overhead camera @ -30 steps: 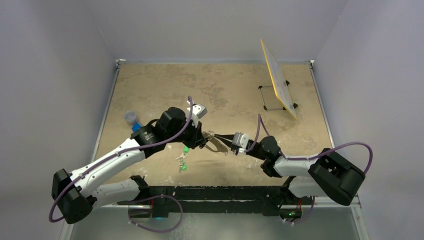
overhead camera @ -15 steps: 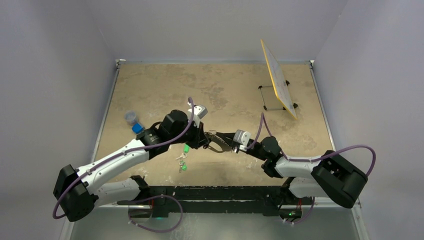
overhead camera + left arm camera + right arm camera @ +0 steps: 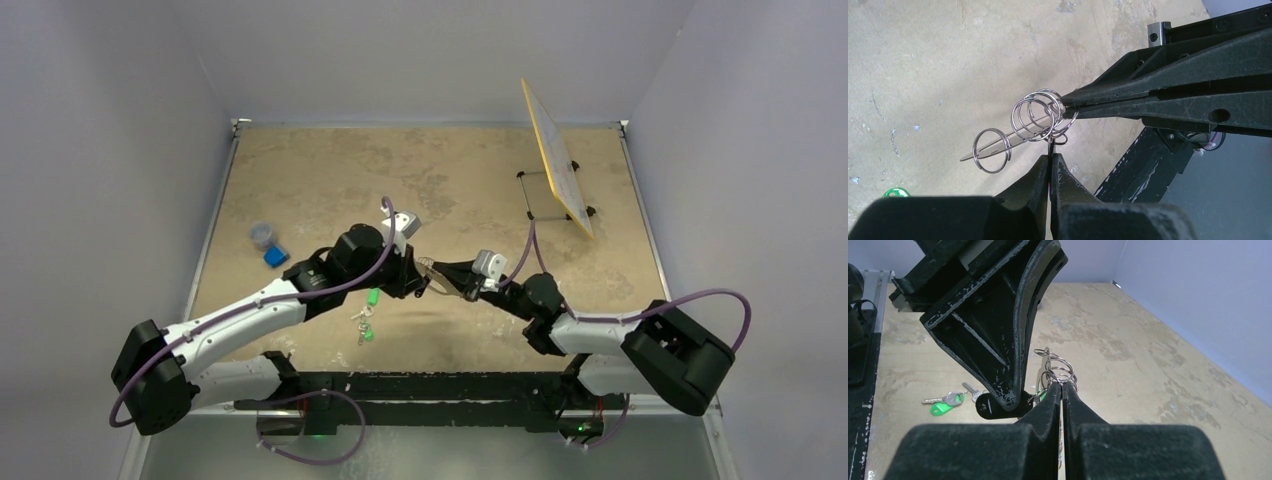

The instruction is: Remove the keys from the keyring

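The keyring (image 3: 438,283) hangs above the table between my two grippers. In the left wrist view it is a pale flat loop (image 3: 998,142) seen edge-on, with several silver split rings (image 3: 1035,112) strung on it. My left gripper (image 3: 1050,156) is shut on a thin dark piece hanging under the rings. In the right wrist view this shows as a black key head (image 3: 990,407) at the left fingers (image 3: 1015,365). My right gripper (image 3: 1062,385) is shut on the keyring at the split rings (image 3: 1060,372). Its fingers (image 3: 1128,102) enter the left wrist view from the right.
A key bunch with green tags (image 3: 363,322) lies on the table below the grippers, and also shows in the right wrist view (image 3: 945,402). A blue block (image 3: 275,257) and a small jar (image 3: 261,235) sit at the left. A yellow board on a stand (image 3: 556,170) is at the back right.
My left gripper has moved right and my right gripper has turned a little. The loop between them looks about as long as before from above. The green-tagged bunch has not moved.
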